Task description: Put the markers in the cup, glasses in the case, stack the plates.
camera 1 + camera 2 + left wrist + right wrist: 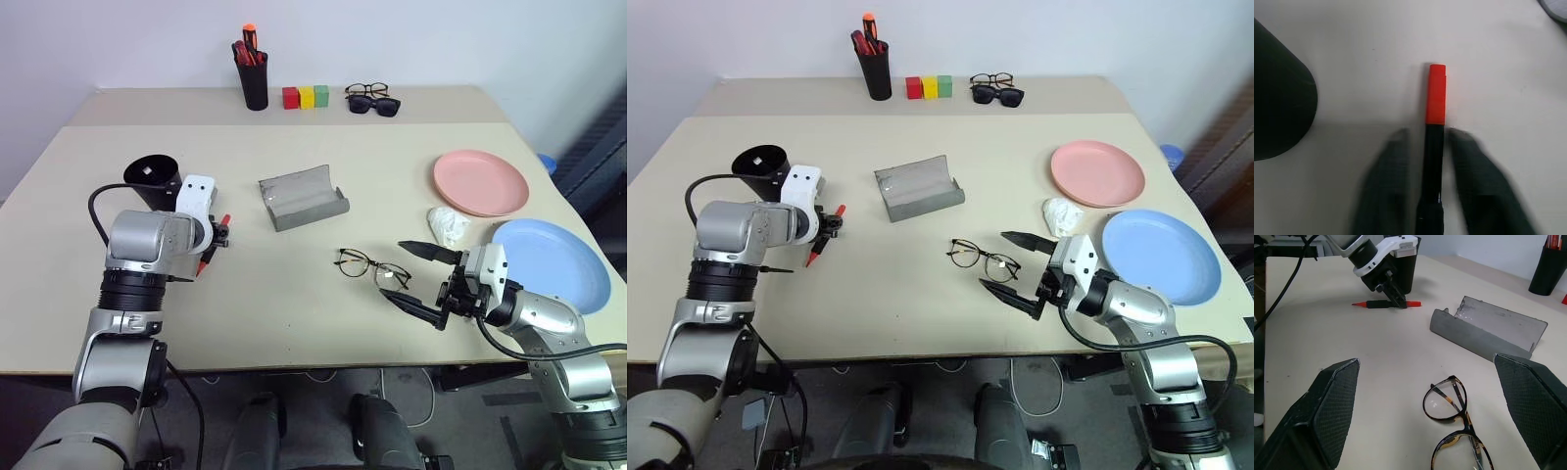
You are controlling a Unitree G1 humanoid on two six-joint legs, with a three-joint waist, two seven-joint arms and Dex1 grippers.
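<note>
The right gripper (pixel 423 284) stood spread wide and empty, the glasses (pixel 372 265) lying on the table just before its fingertips. The left gripper (pixel 1394 295) had its fingers closing around the red-capped marker (pixel 1385 304), which lay flat on the table beside the cup (pixel 150 177). Beyond, the case (pixel 303 197) lay open and empty, and the plates (pixel 480 182) sat unstacked. No part of the task looked finished.

Pink plate (pixel 481 182) (blue plate (pixel 551 262) beside)
</note>
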